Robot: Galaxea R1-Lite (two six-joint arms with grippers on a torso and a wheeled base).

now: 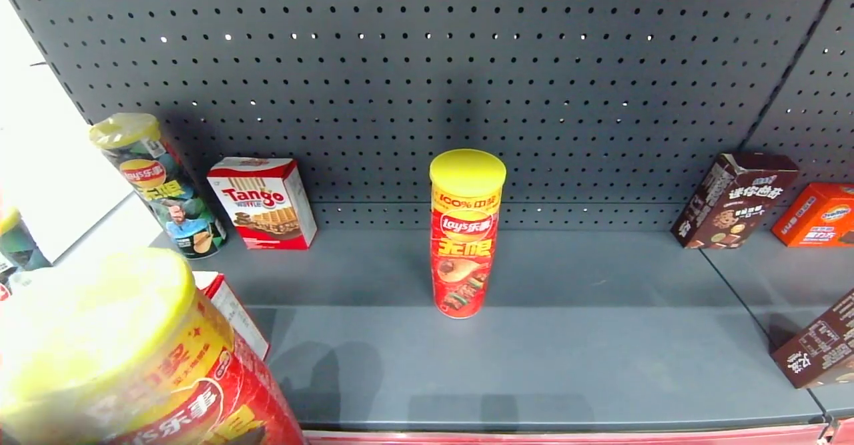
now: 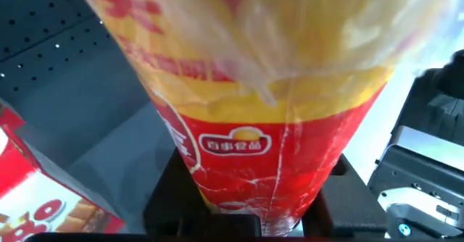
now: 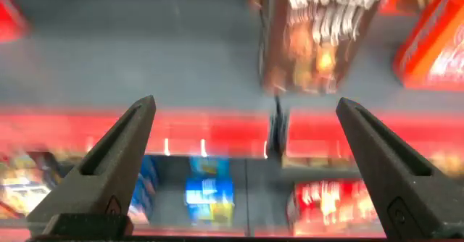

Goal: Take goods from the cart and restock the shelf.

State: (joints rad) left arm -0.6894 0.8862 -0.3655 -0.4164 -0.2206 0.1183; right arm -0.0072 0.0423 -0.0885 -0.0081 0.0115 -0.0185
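Observation:
A red chip can with a yellow lid (image 1: 127, 358) looms at the lower left of the head view, off the front-left corner of the grey shelf (image 1: 567, 345). My left gripper (image 2: 254, 211) is shut on the can's lower body (image 2: 283, 140), with dark fingers (image 2: 168, 198) on either side. An identical red can (image 1: 463, 231) stands upright mid-shelf. My right gripper (image 3: 245, 104) hangs open with nothing between its fingers, in front of the shelf's red front edge (image 3: 217, 130), below a brown box (image 3: 312, 39).
On the shelf's left stand a tilted yellow-lidded can (image 1: 160, 188) and a red-and-white wafer box (image 1: 263, 201); another such box (image 1: 230, 311) sits behind the held can. Brown boxes (image 1: 734, 198) (image 1: 817, 348) and an orange box (image 1: 817, 215) are at the right. A pegboard (image 1: 467, 65) backs it.

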